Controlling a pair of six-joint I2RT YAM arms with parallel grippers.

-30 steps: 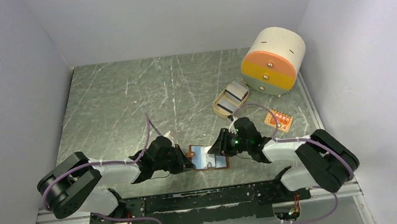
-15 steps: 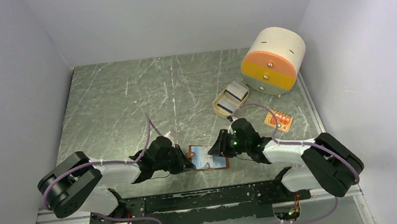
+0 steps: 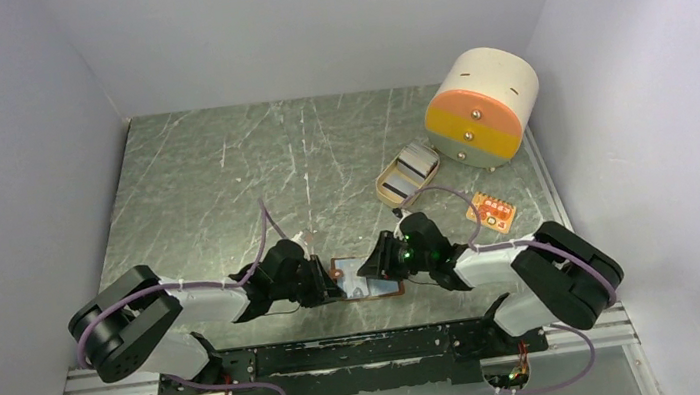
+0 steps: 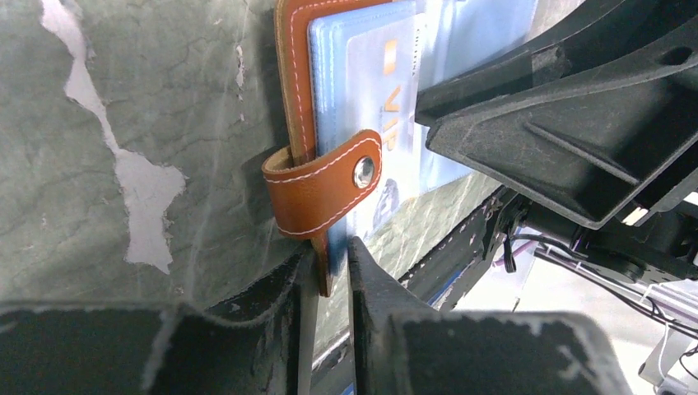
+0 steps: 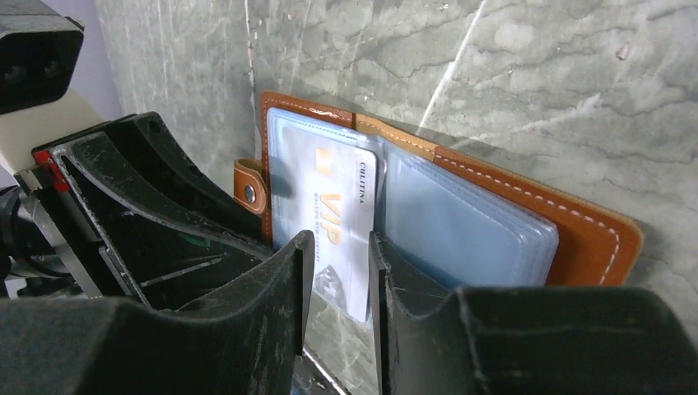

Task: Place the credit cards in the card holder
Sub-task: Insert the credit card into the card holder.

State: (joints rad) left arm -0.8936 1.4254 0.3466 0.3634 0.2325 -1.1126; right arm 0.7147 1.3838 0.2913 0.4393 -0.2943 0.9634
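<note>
One tight pinch: left gripper point(image 4: 329, 265) on card holder point(image 4: 291, 74) edge; right gripper point(image 5: 340, 276) part open at credit card point(image 5: 328, 210).

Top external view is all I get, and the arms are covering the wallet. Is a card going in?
Observer: Yes. The right wrist view shows a credit card marked VIP partway inside a clear sleeve of the open card holder. Its free end sits between the right fingers.
Operator: What's the other arm doing?
Observer: In the left wrist view, the left fingers pinch the card holder's edge right next to its snap strap.
</note>
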